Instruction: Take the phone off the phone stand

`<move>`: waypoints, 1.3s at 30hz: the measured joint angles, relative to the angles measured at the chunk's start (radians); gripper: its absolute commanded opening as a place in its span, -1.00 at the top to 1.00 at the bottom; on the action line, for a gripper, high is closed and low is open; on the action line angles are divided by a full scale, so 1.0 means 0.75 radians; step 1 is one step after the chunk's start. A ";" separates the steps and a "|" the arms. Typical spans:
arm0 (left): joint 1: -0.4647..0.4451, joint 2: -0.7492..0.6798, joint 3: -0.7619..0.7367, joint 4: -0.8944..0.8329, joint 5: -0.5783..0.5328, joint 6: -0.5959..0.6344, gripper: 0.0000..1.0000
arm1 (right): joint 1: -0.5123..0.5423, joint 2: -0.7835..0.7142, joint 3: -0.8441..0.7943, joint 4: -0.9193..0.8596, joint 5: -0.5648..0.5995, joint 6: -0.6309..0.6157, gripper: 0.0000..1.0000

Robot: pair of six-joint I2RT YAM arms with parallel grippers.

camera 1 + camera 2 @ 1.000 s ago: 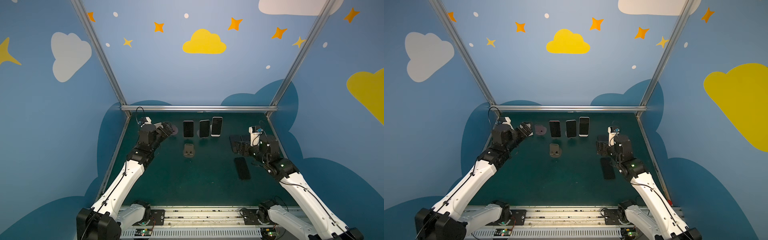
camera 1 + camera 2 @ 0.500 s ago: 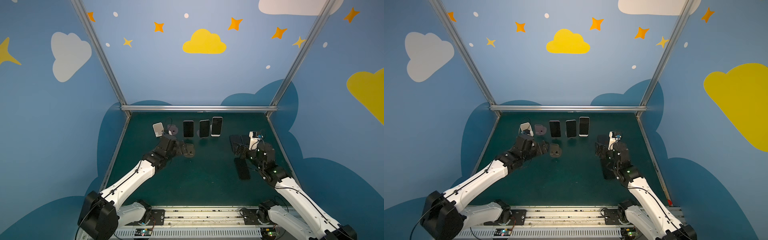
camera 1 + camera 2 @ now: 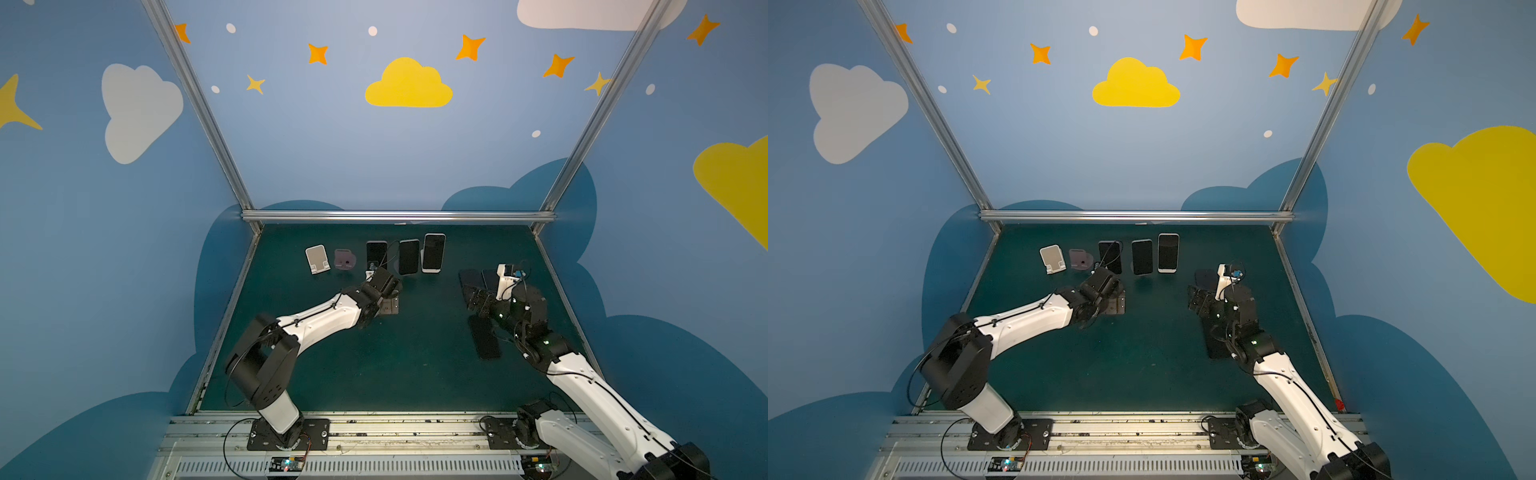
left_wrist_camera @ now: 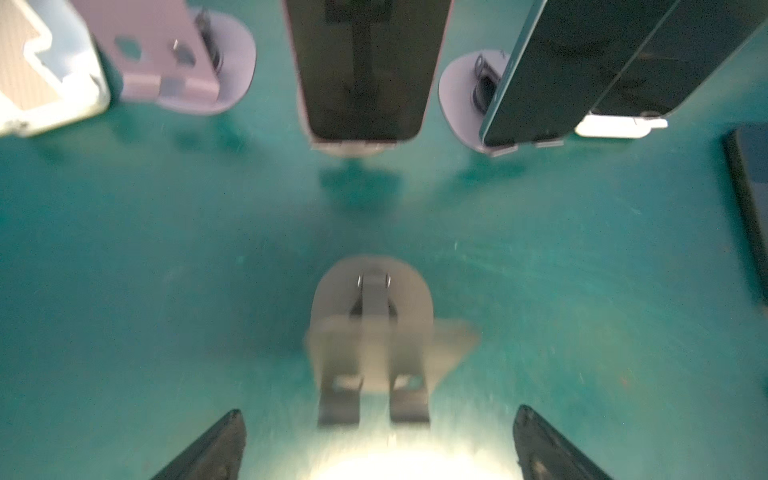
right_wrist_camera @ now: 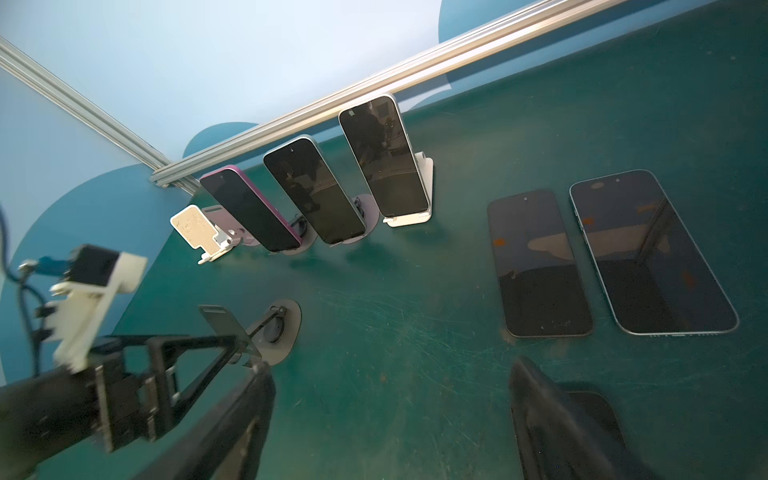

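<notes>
Phone (image 5: pixel 384 158), glossy dark slab, leans on white stand (image 5: pixel 409 220).

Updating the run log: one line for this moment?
left gripper: jaws open at empty grey stand | right gripper: jaws open, nothing held | phones on stands: three | flat phones: three

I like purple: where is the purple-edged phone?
The purple-edged phone stands propped in the back row in both top views, between an empty lilac stand on its left and another propped phone.
</notes>
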 measured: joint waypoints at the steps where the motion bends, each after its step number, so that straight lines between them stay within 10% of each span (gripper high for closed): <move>1: 0.000 0.036 0.024 0.007 -0.006 0.021 -0.86 | 0.000 -0.010 -0.005 0.001 0.001 0.000 -0.77; 15: 0.004 0.191 0.062 0.085 -0.159 0.065 -0.12 | 0.003 -0.026 -0.014 0.001 -0.005 0.000 -0.77; 27: 0.026 -0.189 -0.141 0.025 -0.266 -0.006 -0.20 | 0.013 -0.026 -0.014 0.004 -0.013 0.000 -0.77; 39: 0.676 -0.571 -0.090 -0.157 -0.355 -0.099 -0.19 | 0.043 -0.016 -0.018 0.025 -0.025 0.003 -0.77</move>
